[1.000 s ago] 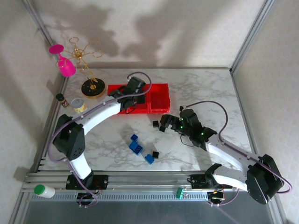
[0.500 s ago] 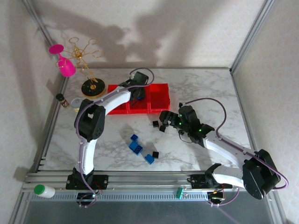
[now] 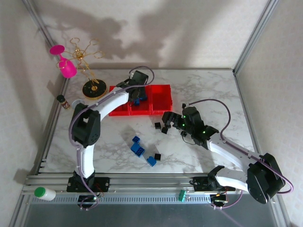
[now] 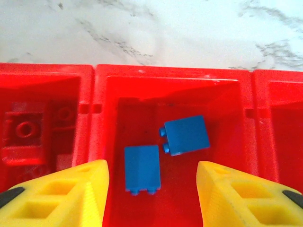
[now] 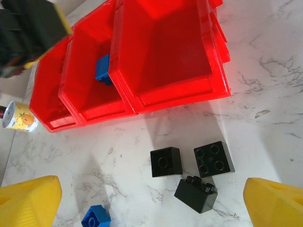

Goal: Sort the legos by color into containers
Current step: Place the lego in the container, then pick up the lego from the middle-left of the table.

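The three joined red containers [image 3: 161,97] stand at the back centre. My left gripper [image 4: 151,201] hangs open over the middle container [image 4: 173,94], its yellow fingers [image 4: 61,196] apart. Two blue legos [image 4: 142,168] [image 4: 186,135] lie loose on that bin's floor, and red legos [image 4: 26,135] lie in the left container. My right gripper [image 5: 151,208] is open well above the table. Three black legos [image 5: 166,161] [image 5: 213,159] [image 5: 196,193] lie between its fingers, in front of the empty right container [image 5: 165,52]. More blue legos [image 3: 138,149] [image 3: 151,161] and a black one [image 3: 157,156] lie on the marble.
A gold rack [image 3: 93,87] with a pink glass [image 3: 66,66] stands at the back left. A small printed can [image 5: 16,116] and a brown bottle [image 3: 61,99] sit at the left edge. A white bottle [image 3: 45,193] lies on the front rail.
My left gripper has opened over the middle container and a blue lego now lies free there. The left arm's elbow swung. My right gripper stayed almost still over the black legos.
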You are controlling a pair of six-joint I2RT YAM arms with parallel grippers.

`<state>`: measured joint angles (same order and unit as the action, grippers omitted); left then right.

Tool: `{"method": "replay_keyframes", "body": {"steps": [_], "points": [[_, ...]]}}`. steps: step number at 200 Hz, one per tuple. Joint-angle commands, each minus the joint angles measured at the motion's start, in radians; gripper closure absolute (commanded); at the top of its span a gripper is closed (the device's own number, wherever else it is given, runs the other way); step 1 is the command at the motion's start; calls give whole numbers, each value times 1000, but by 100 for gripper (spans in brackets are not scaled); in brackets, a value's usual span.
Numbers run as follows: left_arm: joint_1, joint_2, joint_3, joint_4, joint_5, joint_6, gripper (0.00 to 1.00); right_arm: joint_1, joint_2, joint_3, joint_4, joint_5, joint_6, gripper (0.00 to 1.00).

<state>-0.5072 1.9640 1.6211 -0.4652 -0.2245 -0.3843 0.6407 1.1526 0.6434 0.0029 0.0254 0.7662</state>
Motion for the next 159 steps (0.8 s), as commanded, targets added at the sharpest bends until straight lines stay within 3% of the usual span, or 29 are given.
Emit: {"method": "replay_keyframes", "body": {"steps": [1,86,159], "points": [[-19,-163,-91,9,31,-3,47,-7,-25,-11,-17,-24,-33,1],[-123,-522,-525,46,83,-78,44,49,-13,-48,-44,-50,-96,1],[-249,-593,-747,1,135,-174,35,188,15,-114,1,-69,-113,1]]}}
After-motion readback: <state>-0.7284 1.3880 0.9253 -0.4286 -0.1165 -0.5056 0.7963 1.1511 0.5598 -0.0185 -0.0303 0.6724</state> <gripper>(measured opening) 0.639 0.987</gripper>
